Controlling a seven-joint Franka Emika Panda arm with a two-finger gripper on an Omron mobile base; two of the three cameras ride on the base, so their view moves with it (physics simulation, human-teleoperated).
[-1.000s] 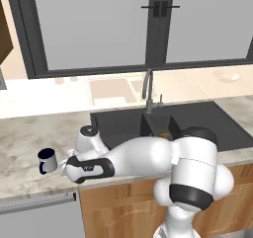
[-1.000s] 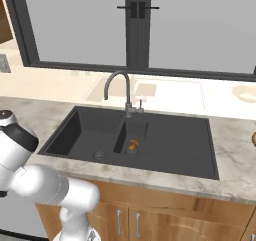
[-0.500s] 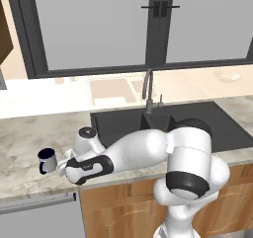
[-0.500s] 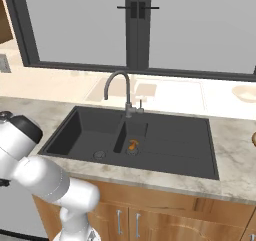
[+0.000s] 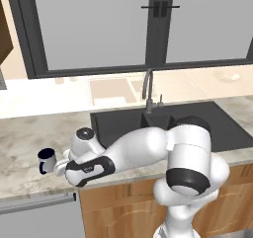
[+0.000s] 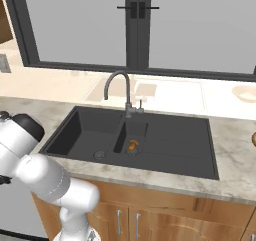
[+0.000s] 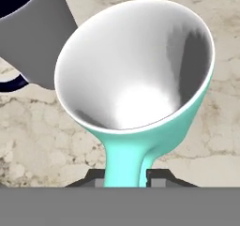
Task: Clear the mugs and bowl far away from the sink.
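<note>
In the hand view the teal mug point(image 7: 140, 75) looms close, its white inside facing me and its handle point(image 7: 124, 161) running down between my fingertips. My gripper point(image 7: 126, 179) is shut on that handle. The dark navy mug point(image 7: 28, 37) stands just beside it, touching or nearly so. From the left base view the navy mug point(image 5: 46, 159) sits on the marble counter far left of the black sink point(image 5: 197, 121), with my gripper point(image 5: 60, 166) right next to it. A brown sliver at the right edge may be the bowl point(image 6: 254, 139).
The curved steel faucet point(image 5: 147, 86) rises behind the sink point(image 6: 165, 145). A pale cream dish point(image 6: 245, 92) shape is reflected in the backsplash at the back right. The counter's front edge point(image 5: 29, 190) runs just below my hand, with cabinet fronts beneath.
The jaws have closed from wide open onto the teal mug's handle. The arm has eased a little lower and to the left beside the navy mug.
</note>
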